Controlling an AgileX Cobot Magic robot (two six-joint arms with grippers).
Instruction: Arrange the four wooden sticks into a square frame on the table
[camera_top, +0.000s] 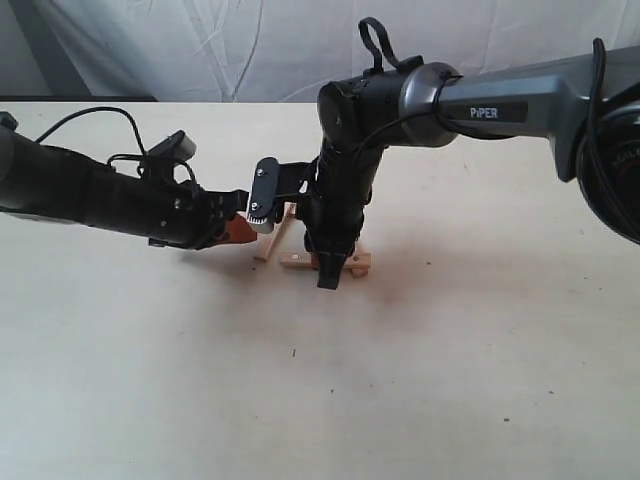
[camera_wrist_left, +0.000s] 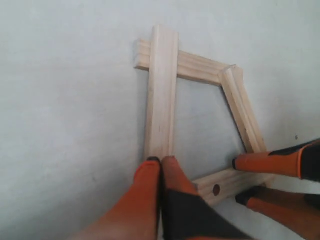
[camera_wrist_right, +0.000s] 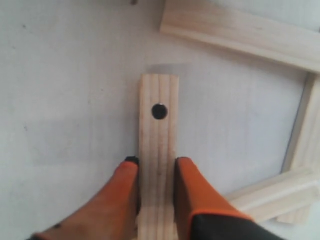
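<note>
Four pale wooden sticks form a rough square frame (camera_wrist_left: 200, 70) on the cream table (camera_top: 450, 380). My right gripper (camera_wrist_right: 156, 162) points straight down and is shut on the near stick (camera_wrist_right: 159, 125), which has a dark hole by its free end. In the left wrist view its orange fingers (camera_wrist_left: 270, 162) straddle that same stick (camera_wrist_left: 225, 182). My left gripper (camera_wrist_left: 161, 161) is shut with nothing between its fingers, and its tips hover close to the frame's left stick (camera_wrist_left: 162, 95). In the exterior view the right arm hides most of the frame (camera_top: 275, 238).
The right arm's wrist camera (camera_top: 265, 195) hangs just beside the left gripper (camera_top: 238, 228). A white cloth backdrop (camera_top: 200, 45) rises behind the table's far edge. Bare tabletop stretches in front of the frame toward the near edge.
</note>
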